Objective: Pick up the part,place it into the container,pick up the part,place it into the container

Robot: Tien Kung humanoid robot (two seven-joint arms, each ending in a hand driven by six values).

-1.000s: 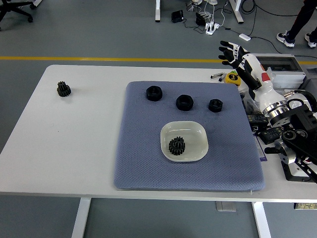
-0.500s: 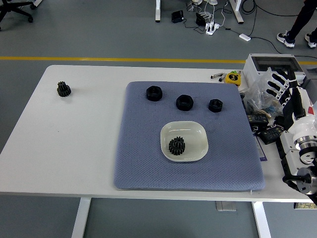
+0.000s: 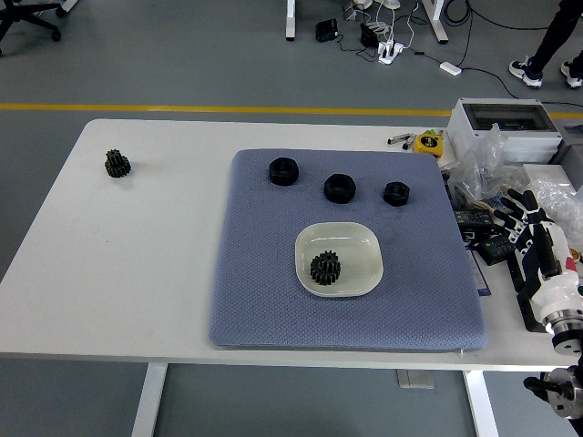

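A white bowl (image 3: 357, 242) sits on the blue-grey mat (image 3: 264, 282) and holds one black gear (image 3: 325, 268). Three black nuts lie in a row on the mat's far part: one at the left (image 3: 283, 170), one in the middle (image 3: 339, 188), a smaller one at the right (image 3: 395, 192). Another black gear (image 3: 117, 163) rests alone on the bare table at the far left. My right hand (image 3: 531, 230) is low at the right edge, off the mat, fingers spread and empty. The left arm is out of view.
Clutter fills the table's right side: a grey box (image 3: 503, 126), plastic bags, cables and a yellow tape measure (image 3: 426, 143). A person's shoes (image 3: 526, 69) show on the floor at the top right. The table's near edge (image 3: 273, 355) runs along the bottom.
My right arm has pulled back and down, from high over the table's right corner to low at the right edge. The parts and bowl have not moved.
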